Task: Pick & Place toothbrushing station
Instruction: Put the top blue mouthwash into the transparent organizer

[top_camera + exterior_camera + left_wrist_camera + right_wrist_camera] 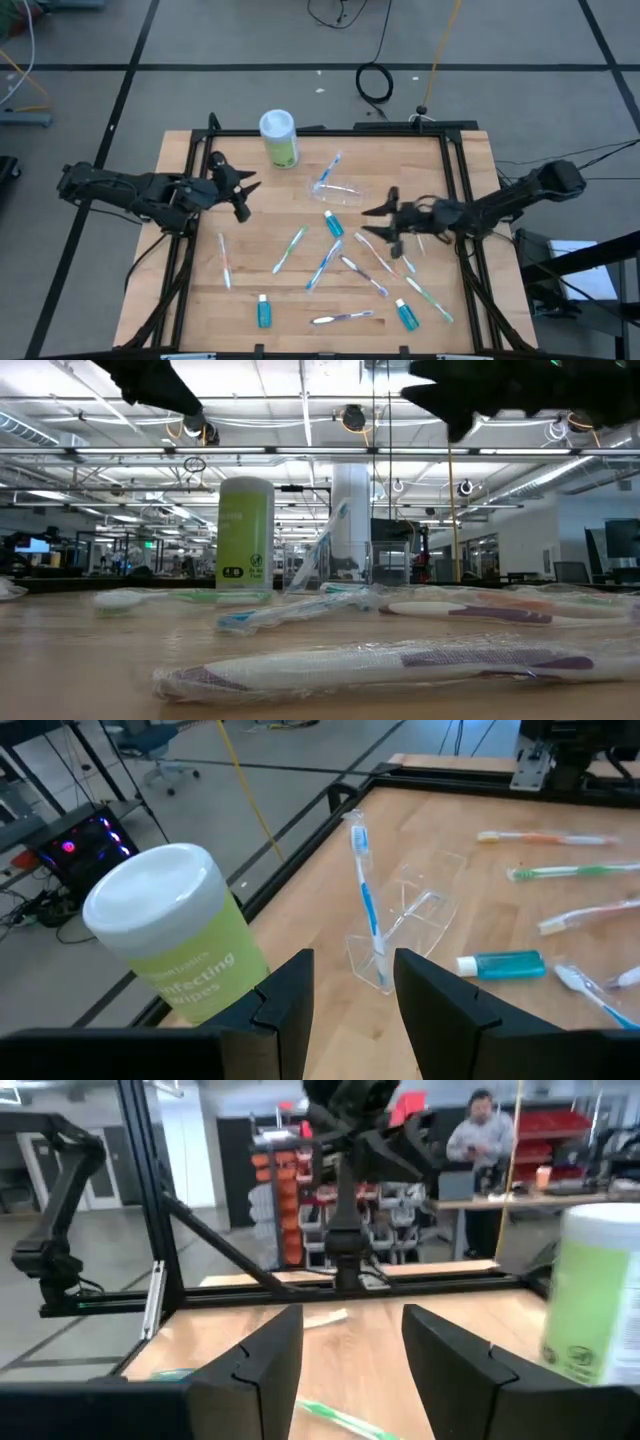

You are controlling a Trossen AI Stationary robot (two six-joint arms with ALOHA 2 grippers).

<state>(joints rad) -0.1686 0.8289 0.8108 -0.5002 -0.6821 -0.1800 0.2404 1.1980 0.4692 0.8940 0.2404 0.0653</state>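
The clear plastic cup [337, 192] stands upright at the table's far middle. A blue toothbrush [366, 892] leans on it, head up. More toothbrushes, green [290, 248], blue [323, 262] and purple [343, 317], lie flat and scattered, as do three blue white-capped tubes [333, 223] [264, 311] [406, 314]. My left gripper [241, 190] hangs open in the air left of the cup, pointing toward it [350, 1010]. My right gripper [379, 214] hangs open to the cup's right [350, 1370]. Neither has anything between its fingers.
A green canister with a white lid [279, 138] stands upright at the far edge, left of the cup. A black frame [190, 200] borders the wooden table. In the right wrist view a person [481, 1135] shows in the room beyond the table.
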